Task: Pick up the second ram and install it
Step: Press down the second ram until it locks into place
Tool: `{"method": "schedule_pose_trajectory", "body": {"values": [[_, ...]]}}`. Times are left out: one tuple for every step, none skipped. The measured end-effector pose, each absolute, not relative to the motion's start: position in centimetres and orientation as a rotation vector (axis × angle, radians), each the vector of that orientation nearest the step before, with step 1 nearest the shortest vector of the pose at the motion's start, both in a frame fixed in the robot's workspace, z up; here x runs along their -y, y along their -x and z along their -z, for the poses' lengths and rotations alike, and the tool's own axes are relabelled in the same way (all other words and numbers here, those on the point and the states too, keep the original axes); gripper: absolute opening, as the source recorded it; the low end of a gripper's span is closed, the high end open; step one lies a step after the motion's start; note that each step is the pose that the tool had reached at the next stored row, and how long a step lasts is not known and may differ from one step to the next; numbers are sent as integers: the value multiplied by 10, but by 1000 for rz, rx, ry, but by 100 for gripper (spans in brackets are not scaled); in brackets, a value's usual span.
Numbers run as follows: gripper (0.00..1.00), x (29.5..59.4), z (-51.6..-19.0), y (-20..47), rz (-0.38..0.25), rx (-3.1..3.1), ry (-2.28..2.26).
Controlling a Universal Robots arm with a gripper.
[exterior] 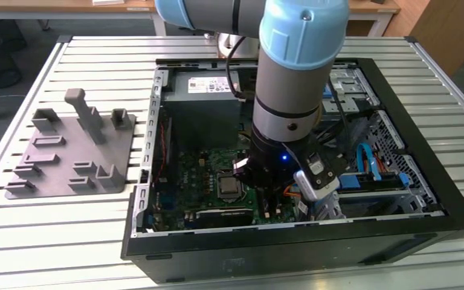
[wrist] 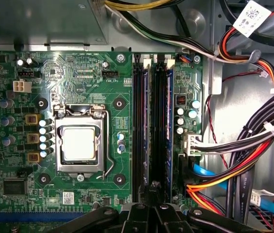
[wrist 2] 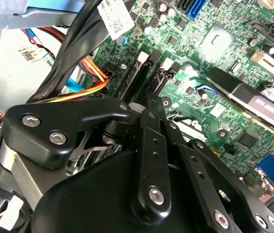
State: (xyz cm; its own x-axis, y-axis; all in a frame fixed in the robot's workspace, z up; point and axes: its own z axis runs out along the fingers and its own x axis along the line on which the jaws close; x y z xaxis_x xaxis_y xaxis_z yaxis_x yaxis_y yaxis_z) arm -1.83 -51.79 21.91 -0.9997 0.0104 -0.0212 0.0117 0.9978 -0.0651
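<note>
The second ram [wrist: 146, 126], a thin blue-green strip, stands on edge in a memory slot beside the processor socket [wrist: 78, 144]. Another such strip [wrist: 169, 126] stands in a slot further toward the cables. My gripper [wrist: 153, 187] is down inside the computer case [exterior: 425, 223], fingers drawn together, with its tips over the near end of those slots. In the second wrist view the gripper [wrist 2: 150, 103] points at the slots' white latches [wrist 2: 166, 63]. Whether the tips touch the ram I cannot tell. In the exterior view the arm's wrist [exterior: 284, 130] covers that spot.
The green motherboard [exterior: 200, 175] lies in the case floor. Bundles of black, red and orange cables [wrist: 253, 145] crowd the side of the slots away from the socket. A grey fixture with upright posts [exterior: 75, 148] sits on the slatted table at the exterior view's left.
</note>
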Motion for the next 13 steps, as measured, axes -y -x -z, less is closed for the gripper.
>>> {"method": "schedule_pose_trajectory", "body": {"values": [[10,518,-219,18,102,-3119,-17],[10,519,-219,18,102,-3119,-17],[10,519,-219,18,102,-3119,-17],[10,519,-219,18,103,-3119,-17],[10,519,-219,18,103,-3119,-17],[10,519,-219,18,103,-3119,-17],[10,519,-219,18,103,-3119,-17],[10,519,-219,18,102,-3119,-17],[10,519,-220,18,101,-3119,-17],[10,519,-222,18,101,-3119,-17],[10,519,-225,18,102,-3119,-17],[10,519,-228,18,103,-3119,-17],[10,519,-232,18,102,-3119,-17]]}}
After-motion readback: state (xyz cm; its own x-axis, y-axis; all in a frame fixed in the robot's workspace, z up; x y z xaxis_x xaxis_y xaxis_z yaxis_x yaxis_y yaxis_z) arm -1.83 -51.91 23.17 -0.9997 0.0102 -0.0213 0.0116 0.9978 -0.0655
